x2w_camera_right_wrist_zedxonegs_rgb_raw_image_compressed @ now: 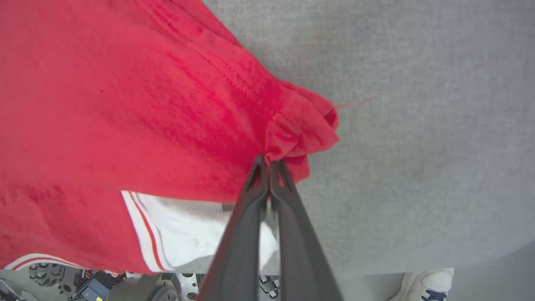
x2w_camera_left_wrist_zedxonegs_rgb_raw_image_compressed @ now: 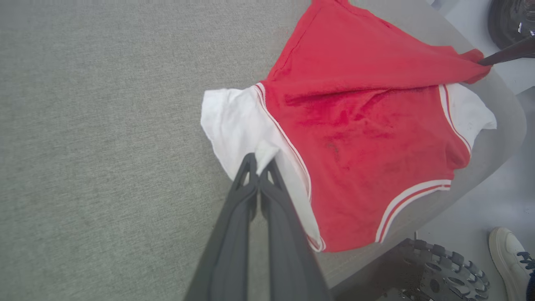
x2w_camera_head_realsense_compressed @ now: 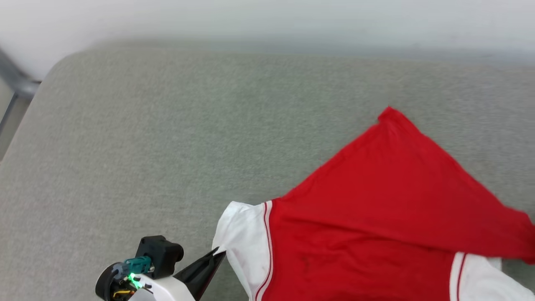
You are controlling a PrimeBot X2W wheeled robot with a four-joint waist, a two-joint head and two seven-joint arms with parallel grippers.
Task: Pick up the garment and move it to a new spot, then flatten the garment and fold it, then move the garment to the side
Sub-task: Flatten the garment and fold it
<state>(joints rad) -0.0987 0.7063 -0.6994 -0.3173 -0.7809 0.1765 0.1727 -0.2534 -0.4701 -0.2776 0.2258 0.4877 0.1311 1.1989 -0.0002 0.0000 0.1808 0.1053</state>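
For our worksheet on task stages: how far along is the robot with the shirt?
Seemingly done so far: the shirt lies partly folded on the grey pad. In hand: the left gripper pinches a white sleeve, the right gripper a red corner, folded over the body. Left: finishing the fold, moving it aside.

Partly folded red garment

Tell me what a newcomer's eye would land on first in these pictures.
The bright red garment with white sleeves stands out at once, lying at the lower right of the head view on the grey padded surface. Next come the two dark grippers pinching it: the left gripper shut on a white sleeve's edge, the right gripper shut on a bunched red corner.
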